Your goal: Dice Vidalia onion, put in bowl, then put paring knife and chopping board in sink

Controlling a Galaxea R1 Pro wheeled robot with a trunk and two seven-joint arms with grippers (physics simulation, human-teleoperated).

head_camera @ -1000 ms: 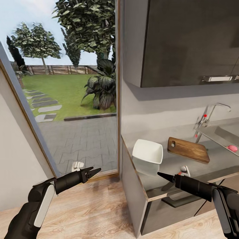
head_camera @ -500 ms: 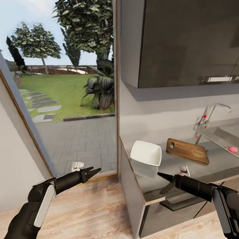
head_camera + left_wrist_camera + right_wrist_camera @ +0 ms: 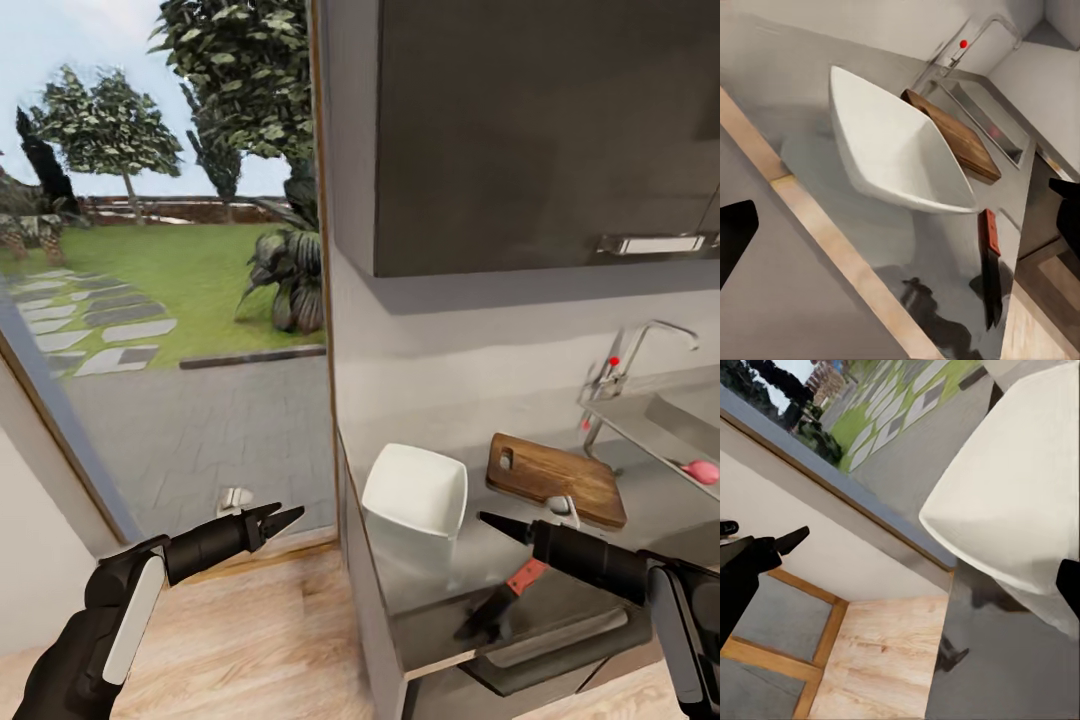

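The white bowl stands near the left end of the grey countertop. Right of it lies the brown chopping board. The paring knife, red handle and dark blade, lies near the counter's front edge. A pink Vidalia onion rests in the steel sink at the right edge. My right gripper hovers open above the knife, right of the bowl, holding nothing. Left of the counter, over the wooden floor, hangs my left gripper, open and empty.
A chrome faucet with a red knob rises behind the sink. A dark wall cabinet hangs over the counter. A glass door to a garden is at the left. A dark drawer handle sits below the counter edge.
The whole view has shifted: counter, bowl and board now sit further left and nearer, and the knife has come into view. Both arms keep their poses.
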